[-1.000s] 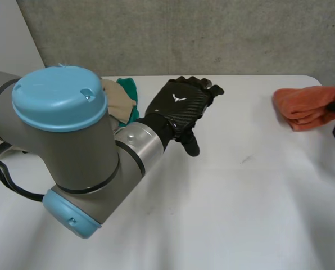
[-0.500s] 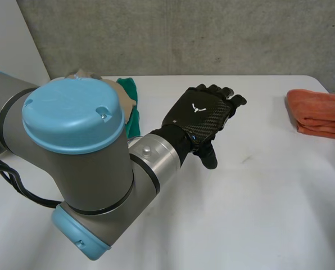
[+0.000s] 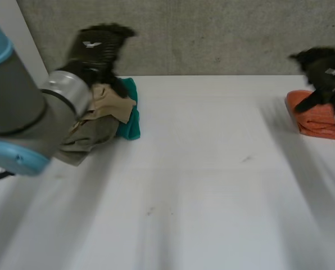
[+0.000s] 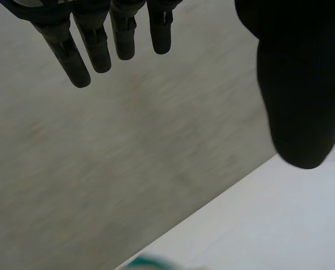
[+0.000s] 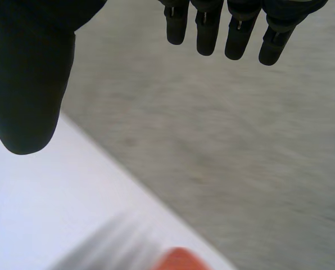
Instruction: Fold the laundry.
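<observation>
left hand (image 3: 95, 49) pulled back, raised, fingers straight

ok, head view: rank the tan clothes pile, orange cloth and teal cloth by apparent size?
1. tan clothes pile, partly hidden.
2. orange cloth, cut off at the frame edge, so its full size is unsure.
3. teal cloth, mostly under the pile.

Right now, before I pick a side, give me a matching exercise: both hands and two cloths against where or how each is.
1 left hand
2 right hand
3 orange cloth
4 teal cloth

A folded, at the table's right end
B open, raised near the orange cloth
C partly under the tan garment
D open, raised near the tan garment

Pairs: 1-D, 2-B, 3-A, 4-C.
</observation>
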`<action>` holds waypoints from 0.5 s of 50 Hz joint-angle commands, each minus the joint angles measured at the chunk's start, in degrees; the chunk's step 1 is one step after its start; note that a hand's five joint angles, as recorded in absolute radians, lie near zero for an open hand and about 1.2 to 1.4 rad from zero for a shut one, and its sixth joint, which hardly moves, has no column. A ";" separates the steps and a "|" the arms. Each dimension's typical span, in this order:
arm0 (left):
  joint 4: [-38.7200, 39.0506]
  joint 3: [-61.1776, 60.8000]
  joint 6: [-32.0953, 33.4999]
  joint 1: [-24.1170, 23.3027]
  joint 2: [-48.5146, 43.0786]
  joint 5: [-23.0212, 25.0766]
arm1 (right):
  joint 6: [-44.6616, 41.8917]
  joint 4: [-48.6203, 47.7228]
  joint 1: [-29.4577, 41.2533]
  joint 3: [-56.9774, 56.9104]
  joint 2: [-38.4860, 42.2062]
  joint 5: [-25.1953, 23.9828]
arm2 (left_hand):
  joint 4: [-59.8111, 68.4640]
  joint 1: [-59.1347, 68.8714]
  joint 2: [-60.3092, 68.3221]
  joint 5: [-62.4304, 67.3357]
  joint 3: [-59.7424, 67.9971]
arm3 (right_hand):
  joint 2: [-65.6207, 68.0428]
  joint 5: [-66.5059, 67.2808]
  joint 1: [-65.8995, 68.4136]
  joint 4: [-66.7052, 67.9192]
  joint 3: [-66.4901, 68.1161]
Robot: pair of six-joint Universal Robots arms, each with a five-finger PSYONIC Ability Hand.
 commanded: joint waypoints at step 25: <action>6.28 11.03 7.31 7.61 -12.68 0.85 | -15.65 7.42 1.21 21.36 -9.97 -1.07 | 68.34 68.74 68.11 67.25 67.78 | -2.45 -2.81 -3.21 -2.26 -2.20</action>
